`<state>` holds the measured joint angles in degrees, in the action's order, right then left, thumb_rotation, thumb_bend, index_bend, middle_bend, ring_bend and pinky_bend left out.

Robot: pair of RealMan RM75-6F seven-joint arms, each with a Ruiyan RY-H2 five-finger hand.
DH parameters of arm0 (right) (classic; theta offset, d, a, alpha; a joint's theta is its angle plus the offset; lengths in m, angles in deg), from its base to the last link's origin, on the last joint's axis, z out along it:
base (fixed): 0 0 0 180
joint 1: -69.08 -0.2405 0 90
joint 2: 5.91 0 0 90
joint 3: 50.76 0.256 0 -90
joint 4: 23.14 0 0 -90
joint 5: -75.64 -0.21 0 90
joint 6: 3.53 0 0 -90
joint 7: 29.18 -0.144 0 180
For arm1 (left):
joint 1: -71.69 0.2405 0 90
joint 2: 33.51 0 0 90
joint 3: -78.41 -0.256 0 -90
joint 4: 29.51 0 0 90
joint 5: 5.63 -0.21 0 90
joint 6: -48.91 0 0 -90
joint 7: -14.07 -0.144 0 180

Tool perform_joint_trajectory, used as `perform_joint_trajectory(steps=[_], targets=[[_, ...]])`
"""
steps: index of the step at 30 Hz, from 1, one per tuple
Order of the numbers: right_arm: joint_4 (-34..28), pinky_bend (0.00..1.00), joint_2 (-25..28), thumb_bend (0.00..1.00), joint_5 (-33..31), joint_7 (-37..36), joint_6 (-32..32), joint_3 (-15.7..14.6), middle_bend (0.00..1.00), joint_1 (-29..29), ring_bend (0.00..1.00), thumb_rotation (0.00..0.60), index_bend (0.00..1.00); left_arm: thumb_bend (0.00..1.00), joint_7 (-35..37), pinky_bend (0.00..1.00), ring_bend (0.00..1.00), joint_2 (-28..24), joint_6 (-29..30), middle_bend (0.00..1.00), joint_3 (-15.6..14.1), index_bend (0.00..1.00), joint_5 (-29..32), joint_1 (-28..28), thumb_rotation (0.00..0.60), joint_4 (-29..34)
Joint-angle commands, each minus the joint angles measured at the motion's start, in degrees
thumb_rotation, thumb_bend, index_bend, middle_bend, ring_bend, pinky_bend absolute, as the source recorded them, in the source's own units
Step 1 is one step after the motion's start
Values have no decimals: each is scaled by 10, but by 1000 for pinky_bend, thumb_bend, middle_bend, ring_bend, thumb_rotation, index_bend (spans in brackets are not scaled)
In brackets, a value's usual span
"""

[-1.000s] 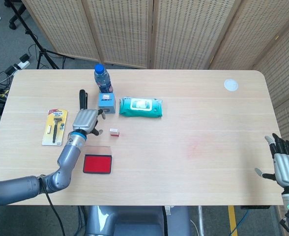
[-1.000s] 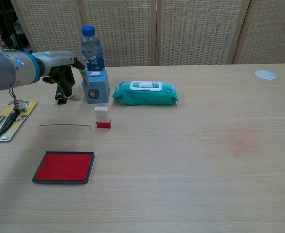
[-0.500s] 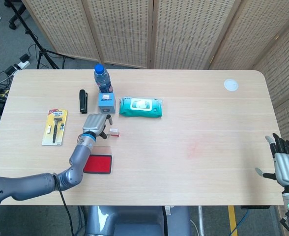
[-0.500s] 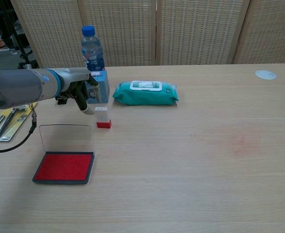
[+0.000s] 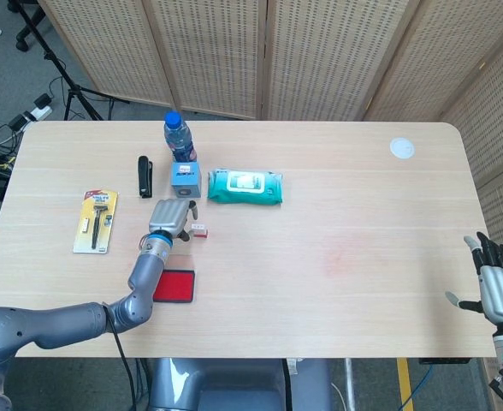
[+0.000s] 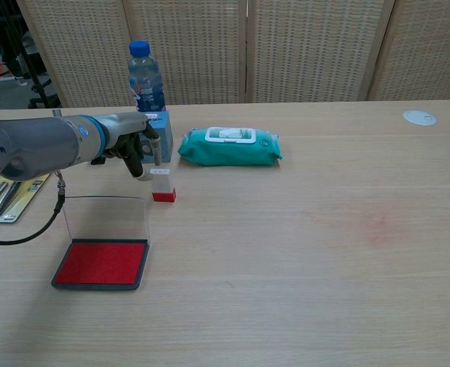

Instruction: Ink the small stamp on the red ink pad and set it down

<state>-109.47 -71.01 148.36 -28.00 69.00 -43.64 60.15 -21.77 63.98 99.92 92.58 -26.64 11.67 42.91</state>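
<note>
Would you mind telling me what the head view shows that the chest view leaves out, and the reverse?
Only the head view shows the right hand, fingers spread at the table's right edge, and the black stapler clear of the arm.

Only the chest view shows the ink pad's clear lid standing upright.

Both show the left hand close beside the small stamp, the red ink pad, the water bottle and the teal wipes pack.
</note>
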Motion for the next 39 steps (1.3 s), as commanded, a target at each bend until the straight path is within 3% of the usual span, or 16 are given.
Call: perform_joint_trajectory(steps=[1, 30, 35, 39], targets=[[-1, 0, 1, 0, 0, -1, 0, 0, 0, 0, 0, 600, 0, 303, -1, 962, 1000, 3, -1, 1000, 0, 485, 0, 0, 600, -3], [2, 0, 2, 0, 1, -9, -12, -4, 0, -6, 0, 600, 0, 365, -22, 962, 1000, 35, 12, 1000, 17, 592, 11, -6, 600, -28], [2, 0, 2, 0, 2, -9, -13, -4, 0, -7, 0, 600, 0, 367, -16, 962, 1000, 3, 14, 1000, 34, 602, 10, -4, 600, 14], [1, 0, 2, 0, 5, -8, -12, -6, 0, -7, 0, 600, 0, 367, -19, 962, 1000, -63, 24, 1000, 47, 603, 5, 3, 600, 100]])
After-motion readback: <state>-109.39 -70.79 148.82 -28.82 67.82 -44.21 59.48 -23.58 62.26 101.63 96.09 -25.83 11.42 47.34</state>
